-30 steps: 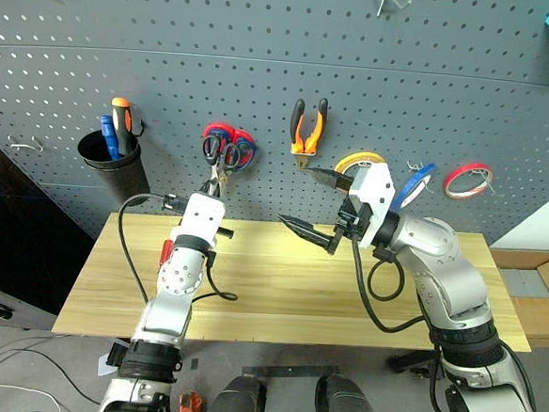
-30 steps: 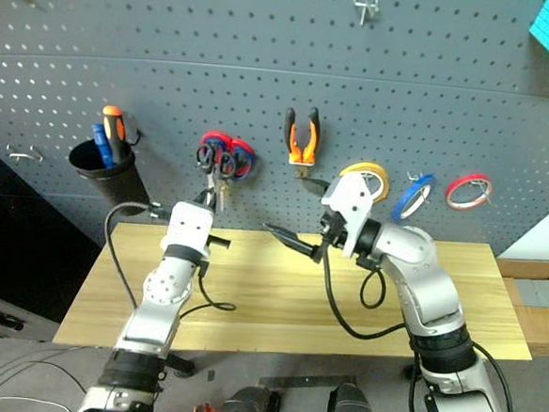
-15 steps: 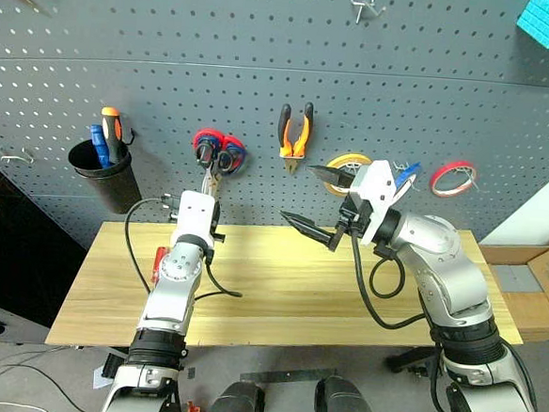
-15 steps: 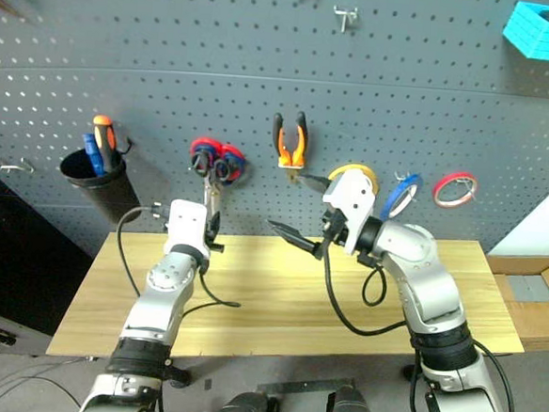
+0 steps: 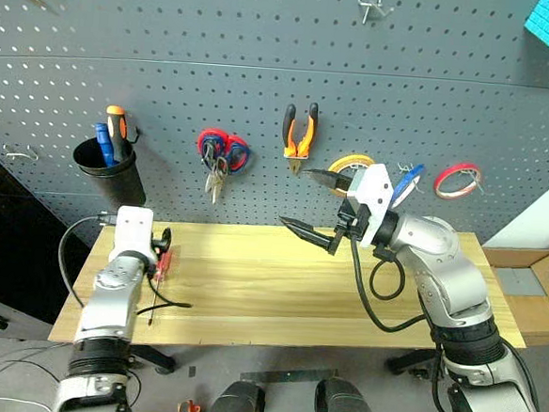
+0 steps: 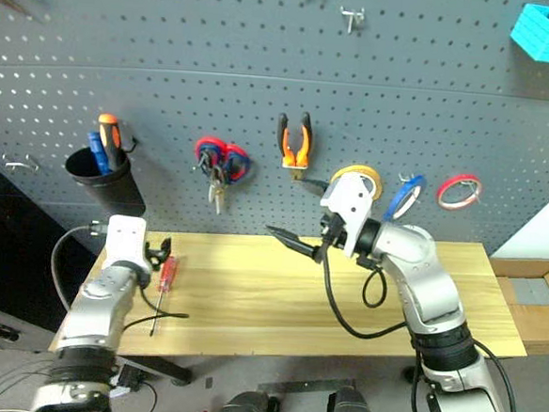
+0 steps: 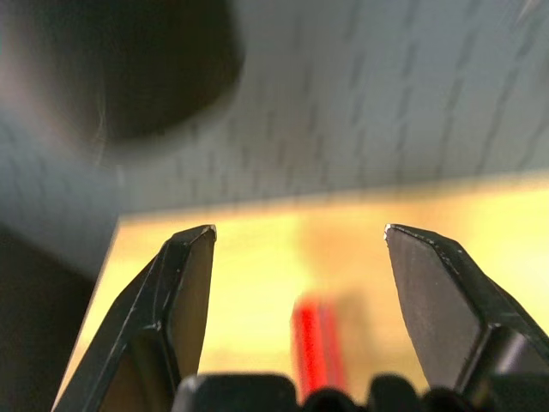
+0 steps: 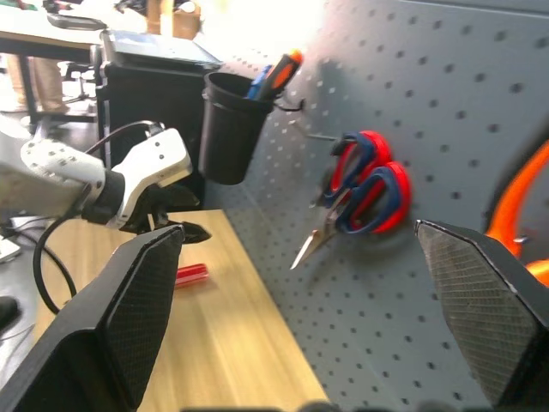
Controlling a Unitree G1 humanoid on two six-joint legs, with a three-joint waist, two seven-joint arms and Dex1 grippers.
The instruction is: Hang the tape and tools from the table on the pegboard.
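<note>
Screwdriver [image 6: 166, 276]: red handle, flat on worktop [image 6: 277, 300] near its left end.
Left claw [image 6: 158, 251]: spread, empty, just above the screwdriver handle.
Right claw [image 5: 314, 205]: spread wide, empty, held above worktop before pegboard [image 5: 266, 64].
Pliers [image 5: 298, 137], blue tape [image 5: 408, 185]: hanging on pegboard.

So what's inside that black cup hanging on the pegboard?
The black cup on the pegboard holds an orange-handled tool and a blue-handled tool, handles sticking up above the rim. Their working ends are hidden inside the cup.
</note>
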